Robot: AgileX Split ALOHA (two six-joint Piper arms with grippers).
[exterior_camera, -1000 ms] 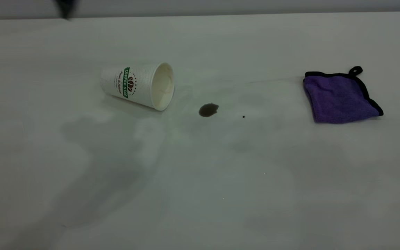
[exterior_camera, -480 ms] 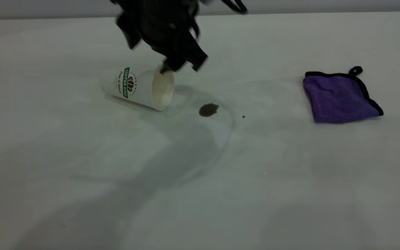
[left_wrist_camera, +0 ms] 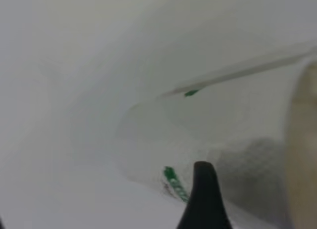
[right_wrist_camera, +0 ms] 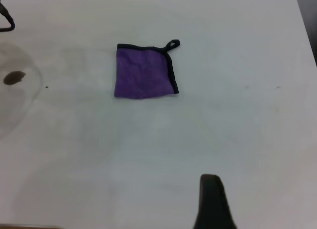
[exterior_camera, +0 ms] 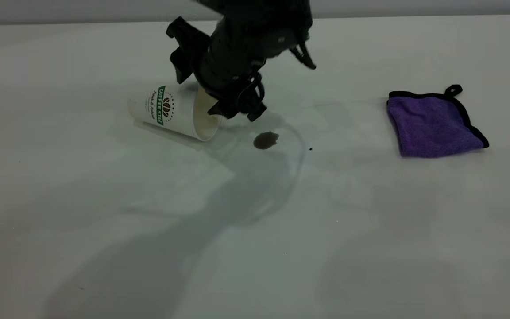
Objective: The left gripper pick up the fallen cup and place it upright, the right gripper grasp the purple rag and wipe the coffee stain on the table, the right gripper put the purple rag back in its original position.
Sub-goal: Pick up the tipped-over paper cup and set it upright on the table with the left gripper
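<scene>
Left of centre in the exterior view, the cup (exterior_camera: 171, 110) lies on its side on the table (exterior_camera: 104, 212), base toward the left edge, cream mouth facing right, green band visible on the ribbed wall. The left wrist view shows the same cup (left_wrist_camera: 208, 140) close up, with one black finger (left_wrist_camera: 204, 199) in front of the wall near the green band.

Directly above and right of the cup's mouth, in the upper centre of the frame, the left gripper (exterior_camera: 236, 110) reaches down, its fingertips at the rim of the mouth. One finger (exterior_camera: 218, 110) overlaps the rim; whether it is inside the mouth or touching the rim cannot be told. The jaws are spread wide and do not yet have hold of the cup.

Just right of the cup's mouth and below the fingertips lies the coffee stain (exterior_camera: 265, 140), apart from both. A tiny black speck (exterior_camera: 310, 149) sits near its right.

At the right of the frame the purple rag (exterior_camera: 434, 125) lies flat, corner loop at its upper right, well apart from the stain.

The right gripper (right_wrist_camera: 213, 202) appears only in its own wrist view, as one dark finger above bare table near the rag (right_wrist_camera: 144, 71); its opening cannot be told.
</scene>
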